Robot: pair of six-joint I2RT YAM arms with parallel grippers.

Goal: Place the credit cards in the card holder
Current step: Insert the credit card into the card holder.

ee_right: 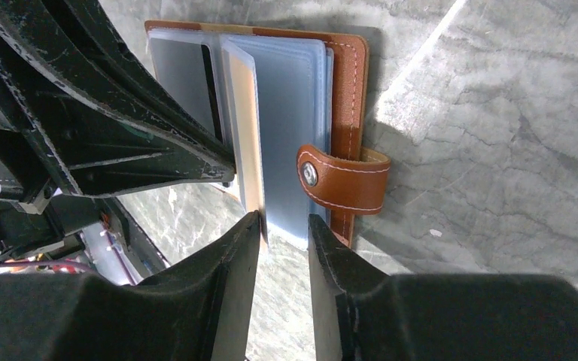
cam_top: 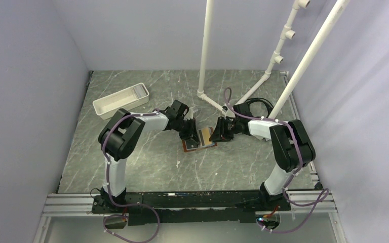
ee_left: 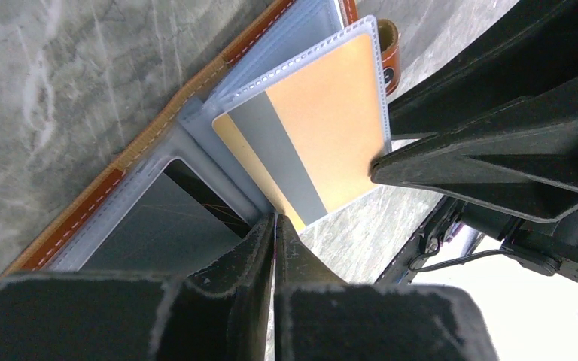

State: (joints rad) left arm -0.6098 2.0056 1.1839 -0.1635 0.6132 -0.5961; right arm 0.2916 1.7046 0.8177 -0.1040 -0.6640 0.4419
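The brown leather card holder (cam_top: 191, 147) lies open on the table between both grippers. One clear sleeve stands up from its spine, and in it is a gold credit card with a grey stripe (ee_left: 323, 120). My left gripper (ee_left: 275, 220) is shut, its tips pinched at that sleeve's lower corner by the spine. The left-hand sleeve holds a dark grey card (ee_left: 158, 218). My right gripper (ee_right: 284, 222) is open at the holder's near edge. Its left finger touches the raised sleeve (ee_right: 244, 128), and the flat bluish sleeves (ee_right: 290, 113) show between its tips. The strap tab (ee_right: 342, 180) lies to the right.
A long white plastic tray (cam_top: 121, 99) sits at the back left. White pipes (cam_top: 205, 50) rise from the table behind the right arm. The two grippers (cam_top: 191, 135) (cam_top: 216, 135) stand very close together over the holder.
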